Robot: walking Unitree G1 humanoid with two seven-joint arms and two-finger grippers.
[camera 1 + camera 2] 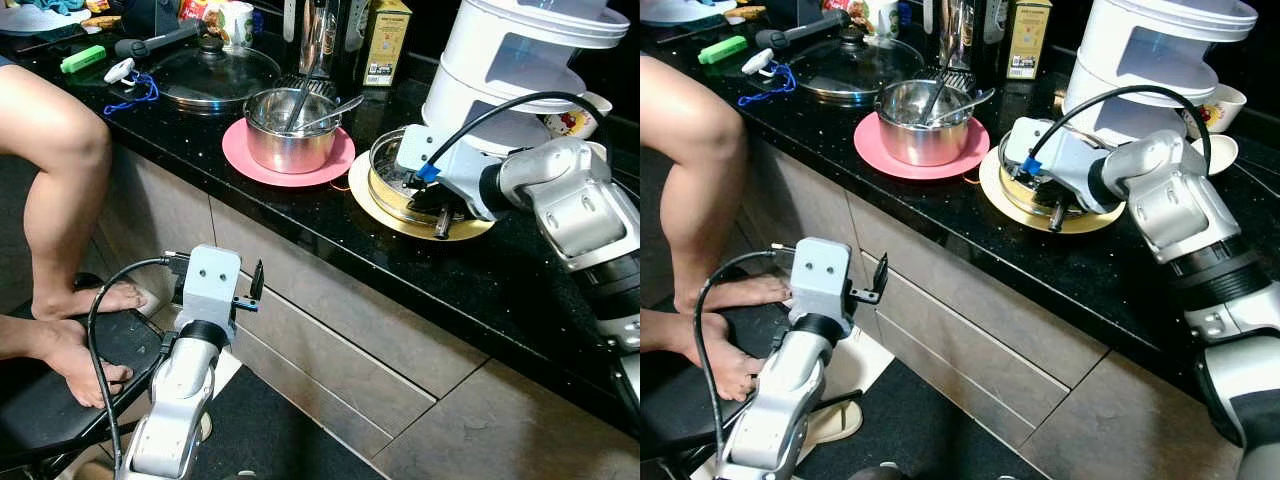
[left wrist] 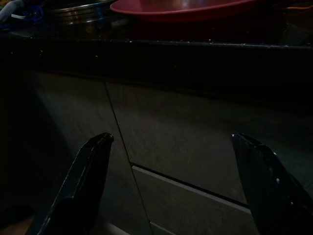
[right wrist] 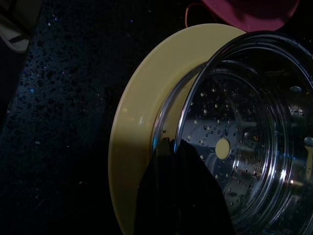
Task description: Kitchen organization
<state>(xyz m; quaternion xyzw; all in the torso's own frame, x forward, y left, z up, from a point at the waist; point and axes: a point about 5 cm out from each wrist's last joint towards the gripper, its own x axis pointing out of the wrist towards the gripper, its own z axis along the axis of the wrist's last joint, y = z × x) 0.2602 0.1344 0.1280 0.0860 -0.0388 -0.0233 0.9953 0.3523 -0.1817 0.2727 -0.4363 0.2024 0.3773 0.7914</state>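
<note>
A perforated steel steamer tray (image 1: 386, 165) sits on a yellow plate (image 1: 372, 203) on the black counter (image 1: 300, 215). My right gripper (image 1: 441, 214) reaches in from the right and is shut on the tray's near rim. In the right wrist view its fingers (image 3: 172, 161) are pressed together at the rim of the tray (image 3: 244, 147), with the yellow plate (image 3: 132, 127) beneath. My left gripper (image 1: 252, 288) hangs low in front of the cabinet drawers (image 1: 330, 340), open and holding nothing. Its fingers (image 2: 88, 171) stand wide apart facing a drawer front.
A steel pot (image 1: 290, 135) with utensils stands on a pink plate (image 1: 243, 160) left of the steamer. Behind are a glass-lidded pan (image 1: 215, 72), a tin (image 1: 385, 40) and a stack of white plastic bins. A person's leg (image 1: 60, 180) and feet (image 1: 70, 355) are at left.
</note>
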